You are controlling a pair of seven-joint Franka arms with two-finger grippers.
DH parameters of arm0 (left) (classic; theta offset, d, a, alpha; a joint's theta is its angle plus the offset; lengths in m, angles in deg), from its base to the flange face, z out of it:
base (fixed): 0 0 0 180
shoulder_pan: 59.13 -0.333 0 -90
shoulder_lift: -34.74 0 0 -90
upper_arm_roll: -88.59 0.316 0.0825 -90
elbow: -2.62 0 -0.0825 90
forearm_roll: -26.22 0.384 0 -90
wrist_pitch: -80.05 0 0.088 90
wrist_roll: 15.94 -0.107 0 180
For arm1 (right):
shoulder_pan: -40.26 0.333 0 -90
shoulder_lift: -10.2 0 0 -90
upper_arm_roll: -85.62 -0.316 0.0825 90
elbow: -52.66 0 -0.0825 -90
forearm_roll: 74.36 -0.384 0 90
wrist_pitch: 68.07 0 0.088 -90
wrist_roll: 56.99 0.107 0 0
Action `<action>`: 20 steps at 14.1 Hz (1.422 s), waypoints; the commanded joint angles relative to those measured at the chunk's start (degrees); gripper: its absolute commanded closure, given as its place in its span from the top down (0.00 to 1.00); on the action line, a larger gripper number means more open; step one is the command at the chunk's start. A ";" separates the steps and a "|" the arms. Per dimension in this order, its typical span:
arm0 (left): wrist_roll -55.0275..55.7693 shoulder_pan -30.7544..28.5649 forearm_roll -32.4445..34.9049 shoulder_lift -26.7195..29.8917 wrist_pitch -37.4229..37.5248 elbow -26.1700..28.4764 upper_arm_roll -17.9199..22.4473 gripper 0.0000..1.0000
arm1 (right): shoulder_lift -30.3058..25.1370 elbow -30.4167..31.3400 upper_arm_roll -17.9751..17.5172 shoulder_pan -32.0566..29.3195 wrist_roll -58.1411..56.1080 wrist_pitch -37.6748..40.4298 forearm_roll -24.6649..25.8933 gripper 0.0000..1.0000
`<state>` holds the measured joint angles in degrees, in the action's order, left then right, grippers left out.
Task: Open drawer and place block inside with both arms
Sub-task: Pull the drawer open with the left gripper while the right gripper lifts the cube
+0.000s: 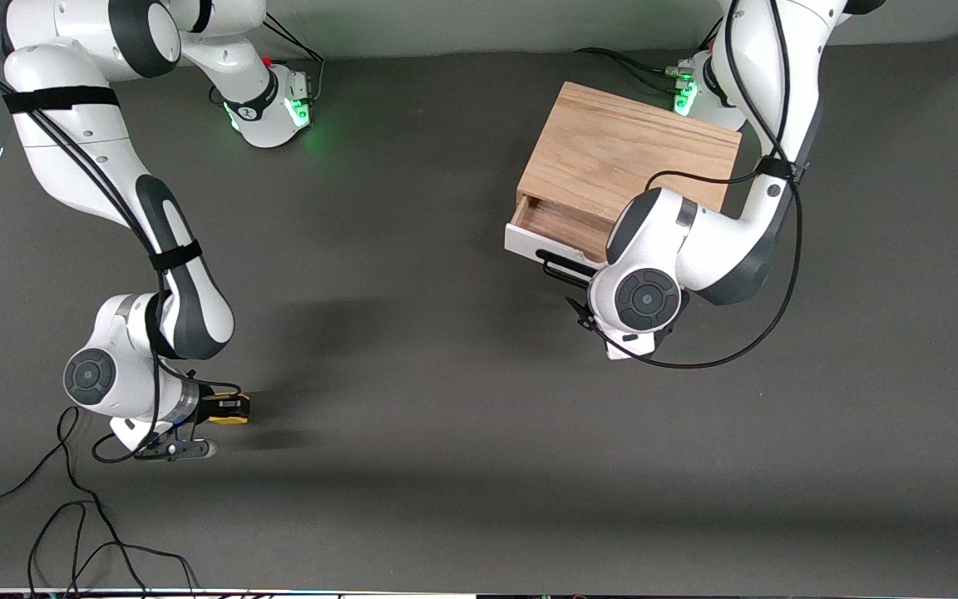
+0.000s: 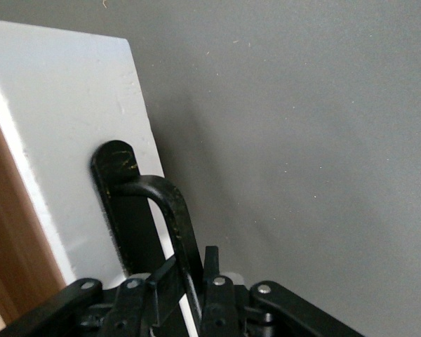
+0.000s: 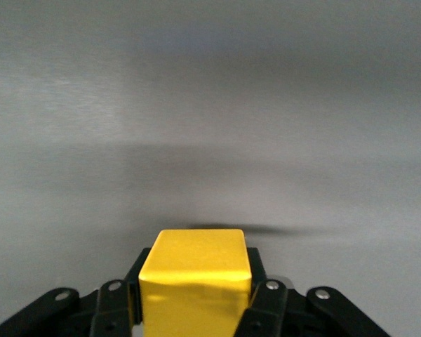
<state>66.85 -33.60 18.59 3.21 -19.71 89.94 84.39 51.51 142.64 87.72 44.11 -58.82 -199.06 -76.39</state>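
The drawer (image 1: 558, 223) stands partly pulled out of its light-oak box (image 1: 629, 154), and the light wood inside shows. Its white front panel (image 2: 70, 133) carries a long black wire handle (image 2: 170, 210). My left gripper (image 2: 193, 284) is shut on that handle; from the front it (image 1: 583, 314) is mostly hidden under the wrist. At the right arm's end of the table, my right gripper (image 1: 228, 409) is shut on the yellow block (image 1: 236, 418), low over the mat. The block (image 3: 195, 277) fills the gap between the right gripper's (image 3: 195, 298) fingers.
Dark grey mat (image 1: 429, 374) covers the table between the two grippers. Black cables (image 1: 71, 532) trail on the mat near the right arm's wrist, toward the front edge. A cable loop (image 1: 745, 333) hangs from the left arm beside the drawer.
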 commanded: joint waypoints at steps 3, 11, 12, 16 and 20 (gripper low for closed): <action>-1.85 0.14 2.08 -0.91 -8.78 -8.31 1.04 0.87 | -0.97 -3.83 0.27 0.72 0.42 5.47 -0.61 0.28; -7.36 -0.65 5.69 2.94 -4.15 -9.18 1.03 1.00 | -1.67 -24.29 0.27 4.06 6.19 33.39 -0.61 0.28; -9.56 -1.52 5.69 4.87 -1.69 -9.18 0.95 1.00 | -1.76 -27.02 0.18 4.85 9.70 38.13 -0.78 0.28; -19.92 -3.99 5.16 12.61 7.10 -8.66 0.95 1.00 | -3.95 -31.89 0.09 11.78 22.89 45.38 -1.05 0.28; -33.90 -5.57 5.78 19.38 15.73 -7.52 1.12 1.00 | -5.28 -32.41 -1.40 19.69 41.93 46.18 -4.38 0.28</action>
<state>39.48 -38.33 23.55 18.61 -6.23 79.78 85.49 46.46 111.38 86.50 60.35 -26.76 -154.28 -78.88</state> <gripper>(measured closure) 0.000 0.449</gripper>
